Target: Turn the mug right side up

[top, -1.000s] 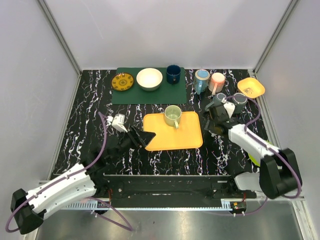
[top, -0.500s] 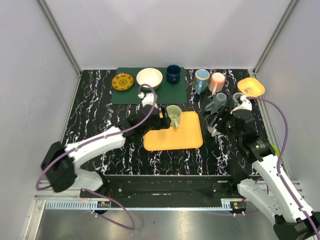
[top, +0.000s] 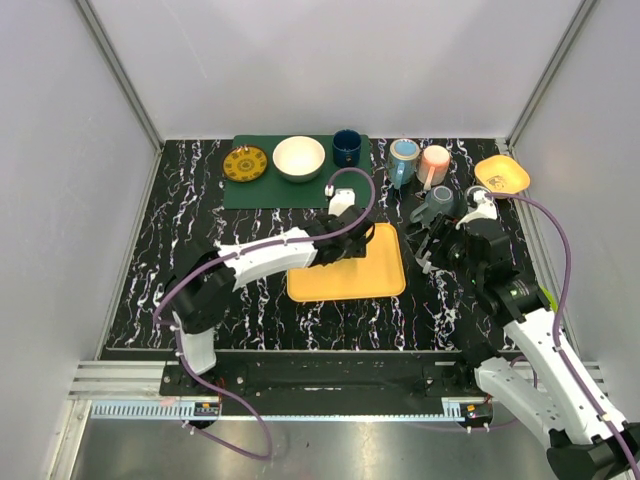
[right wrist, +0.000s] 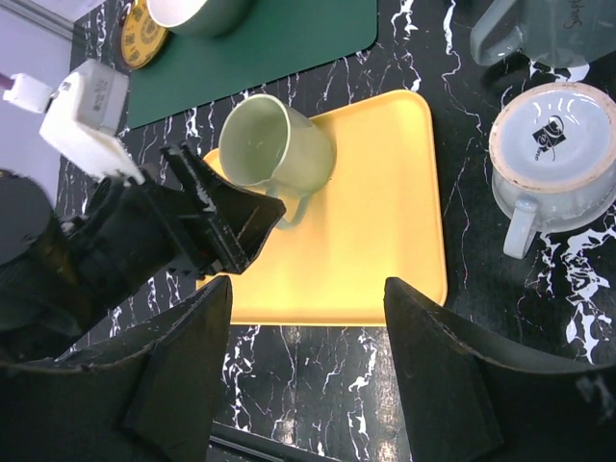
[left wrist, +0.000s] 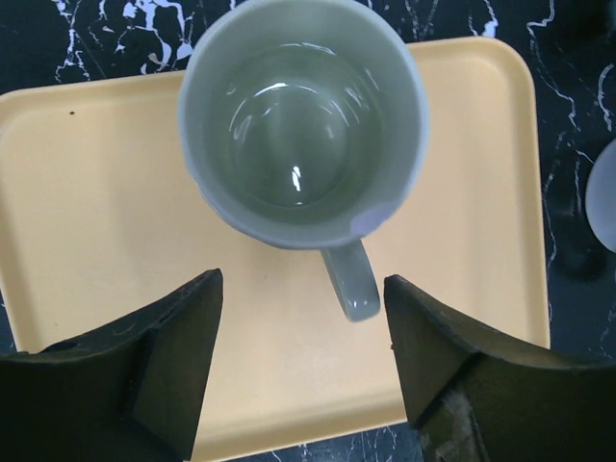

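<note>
In the left wrist view a pale green mug [left wrist: 303,115] stands mouth up on the yellow tray [left wrist: 87,192]. Its handle [left wrist: 351,284] points toward me. My left gripper [left wrist: 303,287] is open, and the handle's end lies between the fingertips without touching them. From above, the left gripper [top: 343,243] covers the mug. The right wrist view shows the same mug [right wrist: 274,144] beside the left gripper [right wrist: 217,221]. My right gripper [right wrist: 308,289] is open and holds nothing. It hovers near the tray's right edge [top: 430,248].
A green mat [top: 300,190] at the back holds a patterned plate [top: 245,163], a white bowl [top: 299,157] and a dark blue cup [top: 347,146]. Right of the tray stand a blue mug [top: 404,158], a pink mug [top: 435,160], a grey mug [top: 437,200] and an orange dish [top: 502,174]. One mug [right wrist: 558,144] shows its base.
My left arm has swung from the tray's near left corner up over the mug. The right arm has lifted, and its gripper stays right of the tray and stands a little wider.
</note>
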`<state>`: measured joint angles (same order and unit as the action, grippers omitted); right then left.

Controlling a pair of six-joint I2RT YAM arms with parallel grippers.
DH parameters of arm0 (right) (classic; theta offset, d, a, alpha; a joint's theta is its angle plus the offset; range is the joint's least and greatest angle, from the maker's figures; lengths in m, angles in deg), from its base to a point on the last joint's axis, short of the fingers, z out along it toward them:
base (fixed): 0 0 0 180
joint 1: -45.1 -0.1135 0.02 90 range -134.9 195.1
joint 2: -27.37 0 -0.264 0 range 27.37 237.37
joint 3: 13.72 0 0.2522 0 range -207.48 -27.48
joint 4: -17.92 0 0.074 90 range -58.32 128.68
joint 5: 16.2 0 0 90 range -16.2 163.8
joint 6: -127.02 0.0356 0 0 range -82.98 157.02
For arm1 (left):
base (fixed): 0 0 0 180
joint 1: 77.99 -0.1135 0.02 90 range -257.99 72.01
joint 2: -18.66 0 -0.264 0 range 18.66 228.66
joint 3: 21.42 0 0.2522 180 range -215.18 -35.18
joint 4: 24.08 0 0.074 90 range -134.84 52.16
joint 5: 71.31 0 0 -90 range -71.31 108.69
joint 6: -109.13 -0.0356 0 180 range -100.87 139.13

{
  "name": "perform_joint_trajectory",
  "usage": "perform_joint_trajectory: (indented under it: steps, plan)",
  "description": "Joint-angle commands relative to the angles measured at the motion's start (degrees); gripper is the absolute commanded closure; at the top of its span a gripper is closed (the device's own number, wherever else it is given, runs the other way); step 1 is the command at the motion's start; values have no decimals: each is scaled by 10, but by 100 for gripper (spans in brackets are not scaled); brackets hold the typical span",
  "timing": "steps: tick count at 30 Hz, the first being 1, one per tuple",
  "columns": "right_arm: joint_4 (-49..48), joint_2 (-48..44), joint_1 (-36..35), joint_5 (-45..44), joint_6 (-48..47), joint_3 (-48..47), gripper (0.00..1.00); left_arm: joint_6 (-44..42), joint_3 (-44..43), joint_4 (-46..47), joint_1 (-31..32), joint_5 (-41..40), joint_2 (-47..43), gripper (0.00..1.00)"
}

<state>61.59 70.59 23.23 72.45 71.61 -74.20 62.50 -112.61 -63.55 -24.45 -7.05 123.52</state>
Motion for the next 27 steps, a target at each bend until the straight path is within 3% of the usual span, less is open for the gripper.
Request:
perform_joint_trajectory:
  steps: [1,9,16,19,21,22,27]
  plan:
    - [-5,-20,-5,12,-18,-19,30,12,-42,-21,-6,-45,24,30]
    - [-5,-27,-5,12,-21,-14,30,20,-69,-31,-25,-51,51,37]
    - [-11,-27,-5,12,-21,-2,29,9,-39,-22,-34,-49,26,42]
    - [-16,-24,-5,12,-21,-1,29,1,-35,-20,-35,-45,22,54]
    - [-16,-23,-5,12,-21,0,29,-3,-32,-19,-36,-44,18,72]
    - [-17,-22,-4,12,-21,2,29,-4,-30,-16,-36,-43,16,73]
    - [-19,-20,-4,12,-22,2,29,-7,-16,-14,-37,-45,10,59]
